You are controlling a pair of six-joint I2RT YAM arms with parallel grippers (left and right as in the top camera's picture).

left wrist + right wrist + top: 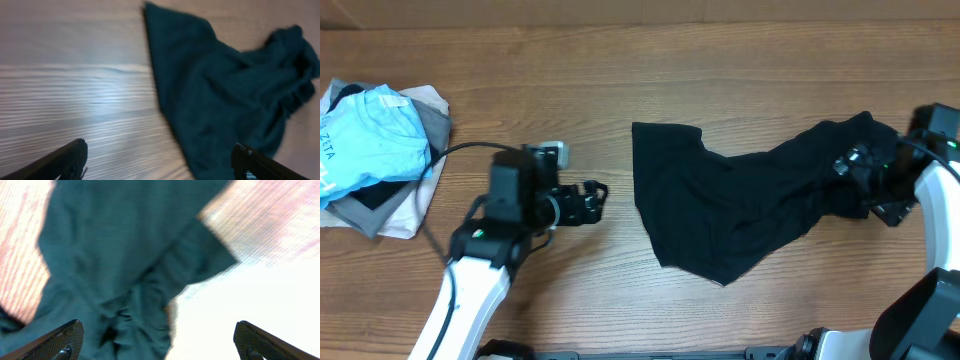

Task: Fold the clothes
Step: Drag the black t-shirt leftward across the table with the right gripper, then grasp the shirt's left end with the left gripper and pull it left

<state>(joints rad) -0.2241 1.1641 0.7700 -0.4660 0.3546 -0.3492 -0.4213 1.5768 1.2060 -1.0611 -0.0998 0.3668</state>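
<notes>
Wooden table [720, 60]; dark garment [720, 210] lies crumpled right of centre, clothes pile [380, 150] at far left. Left gripper [595, 200] spread wide over bare wood, near the garment's left edge; right gripper [159, 330] spread wide too, above its bunched right end.

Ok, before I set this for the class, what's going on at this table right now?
Two robot arms are working on a dark garment that lies crumpled, not yet folded, on the wooden table. The right end effector is over the garment's bunched right end, jaws open. The left end effector is open over bare wood, to the left of the garment and apart from it. A pile of other clothes sits at the table's left edge.
</notes>
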